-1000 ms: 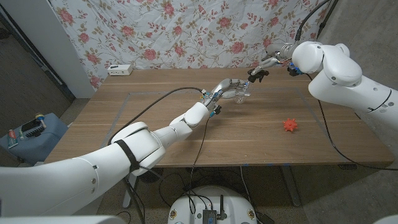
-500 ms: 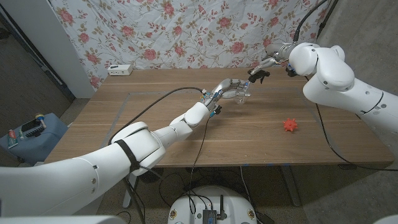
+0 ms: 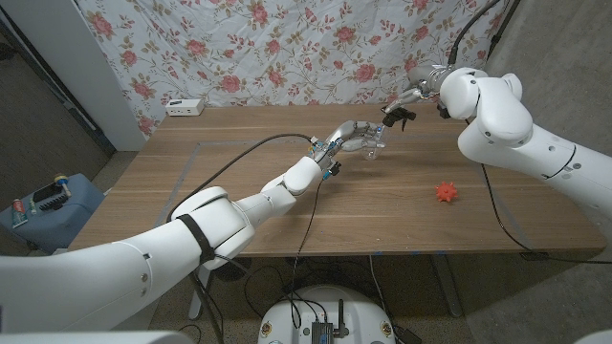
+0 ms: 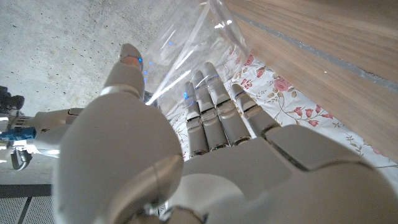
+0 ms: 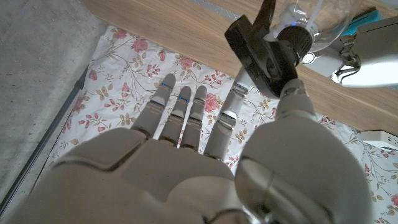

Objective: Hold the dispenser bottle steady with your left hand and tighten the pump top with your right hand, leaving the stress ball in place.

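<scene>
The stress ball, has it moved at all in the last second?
No. The stress ball sits at the same spot on the table, inside the taped line.

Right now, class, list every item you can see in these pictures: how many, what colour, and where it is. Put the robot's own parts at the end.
Dispenser bottle: one, clear, at the table's far middle, held by the left hand.
Pump top: one, black, on the bottle's neck, pinched by the right hand.
Stress ball: one, orange, spiky, on the table's right side, apart from both hands.
Table: one, brown wood.
Power strip: one, white, far left corner of the table.
Floral cloth: one, white with pink roses, behind the table.
Blue box: one, on the floor at left.
Left hand: one, silver-grey.
Right hand: one, silver-grey.
</scene>
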Robot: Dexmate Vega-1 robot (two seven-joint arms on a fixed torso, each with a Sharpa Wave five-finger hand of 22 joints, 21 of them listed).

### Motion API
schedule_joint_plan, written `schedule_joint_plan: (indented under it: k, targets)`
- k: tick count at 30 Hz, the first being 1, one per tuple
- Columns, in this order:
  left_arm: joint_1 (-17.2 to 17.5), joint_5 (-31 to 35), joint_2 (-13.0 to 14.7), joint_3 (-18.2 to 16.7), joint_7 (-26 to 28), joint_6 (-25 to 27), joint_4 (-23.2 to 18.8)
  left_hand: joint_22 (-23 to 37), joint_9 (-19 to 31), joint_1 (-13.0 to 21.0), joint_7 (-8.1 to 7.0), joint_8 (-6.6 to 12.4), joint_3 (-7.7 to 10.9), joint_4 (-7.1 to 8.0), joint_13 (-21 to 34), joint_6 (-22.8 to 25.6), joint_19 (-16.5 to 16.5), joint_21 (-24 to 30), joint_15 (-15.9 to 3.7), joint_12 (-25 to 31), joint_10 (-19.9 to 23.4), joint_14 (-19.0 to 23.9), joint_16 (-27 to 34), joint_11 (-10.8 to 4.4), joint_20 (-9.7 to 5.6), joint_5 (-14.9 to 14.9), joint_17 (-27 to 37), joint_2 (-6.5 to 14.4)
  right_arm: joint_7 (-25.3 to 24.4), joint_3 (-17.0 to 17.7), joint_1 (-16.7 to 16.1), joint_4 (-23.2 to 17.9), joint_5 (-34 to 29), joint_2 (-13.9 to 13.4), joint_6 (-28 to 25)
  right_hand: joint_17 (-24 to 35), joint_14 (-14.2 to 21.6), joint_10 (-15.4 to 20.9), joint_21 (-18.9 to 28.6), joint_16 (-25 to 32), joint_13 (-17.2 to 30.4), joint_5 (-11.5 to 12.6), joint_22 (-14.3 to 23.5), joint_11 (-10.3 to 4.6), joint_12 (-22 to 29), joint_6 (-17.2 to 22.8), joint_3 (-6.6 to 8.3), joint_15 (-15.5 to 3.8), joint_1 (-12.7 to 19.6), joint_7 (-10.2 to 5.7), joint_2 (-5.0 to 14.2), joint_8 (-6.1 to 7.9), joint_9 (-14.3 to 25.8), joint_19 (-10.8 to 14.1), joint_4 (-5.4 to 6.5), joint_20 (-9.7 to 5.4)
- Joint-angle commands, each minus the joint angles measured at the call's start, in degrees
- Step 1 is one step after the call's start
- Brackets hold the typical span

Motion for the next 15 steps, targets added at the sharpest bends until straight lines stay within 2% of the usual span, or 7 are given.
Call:
schedule_joint_plan:
  k: [1,11,15]
  targets:
    - [0.00,0.06,-0.01,-0.02,-0.09,-0.18,-0.05,0.07,0.27,-4.12,-3.28,0.43,5.42,5.20,0.15,6.91,0.31,0.09,-2.81,0.39,0.89,0.47,0.22,-0.43,-5.36,0.31,0.00,4.87,1.80,-0.41,-0.56,0.99,-5.14,1.84,-0.06,0.24,1.25,1.18,0.14,0.48,0.09,0.06,0.07,-0.27,0.40,1.99,-0.16,-0.27,0.24,-0.04,0.25,1.33,0.80,0.73,-0.23,-0.18]
    - [0.14,0.15,-0.06,-0.03,0.17,-0.37,-0.09,0.07,0.27,-4.06,-3.20,0.41,5.50,5.17,0.15,6.87,0.30,0.08,-2.83,0.37,0.84,0.50,0.23,-0.42,-5.31,0.32,0.00,4.92,3.47,-0.13,-1.49,2.04,-9.71,3.98,-0.53,0.24,2.39,2.87,0.02,0.59,-0.03,0.10,0.08,-0.77,0.75,4.48,-0.08,-0.87,0.14,0.35,0.28,3.05,1.57,0.91,-0.33,-0.53]
    - [0.28,0.21,-0.03,-0.03,0.28,-0.53,-0.16,0.07,0.27,-4.04,-3.15,0.44,5.51,5.14,0.17,6.94,0.31,0.09,-2.82,0.40,0.90,0.47,0.22,-0.42,-5.32,0.31,0.00,4.89,3.64,0.27,-2.12,2.49,-11.05,4.78,-0.34,0.23,2.87,4.03,0.00,0.56,-0.12,0.12,0.08,-1.22,1.00,6.20,0.01,-1.17,0.17,0.43,0.30,4.23,2.05,1.11,-0.44,-0.84]
